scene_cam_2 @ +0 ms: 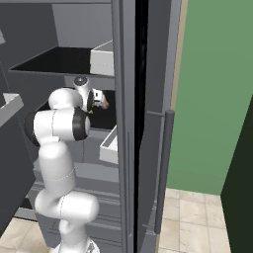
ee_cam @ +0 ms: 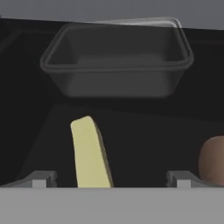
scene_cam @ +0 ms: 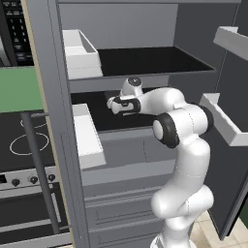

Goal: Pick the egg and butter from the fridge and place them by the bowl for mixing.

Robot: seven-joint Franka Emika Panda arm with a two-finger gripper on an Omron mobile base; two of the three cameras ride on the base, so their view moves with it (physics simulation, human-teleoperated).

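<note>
As seen from the left base view, the arm reaches into the open fridge (scene_cam: 145, 160) at its middle dark shelf (scene_cam: 97, 116), the gripper (scene_cam: 112, 103) just above it.

Right base view: the hand (scene_cam_2: 100, 99) sits inside the compartment, beside a white door bin (scene_cam_2: 109, 146).

Hand view: the fingers (ee_cam: 43, 178) stand wide apart, holding nothing. The butter (ee_cam: 89, 153) lies between them on the shelf; the egg (ee_cam: 213, 159) rests at the right edge; a clear tub (ee_cam: 118, 61) stands behind.

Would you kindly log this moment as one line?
gripper: open, inside fridge | butter: between fingertips, ungrasped | egg: beside, on shelf
</note>
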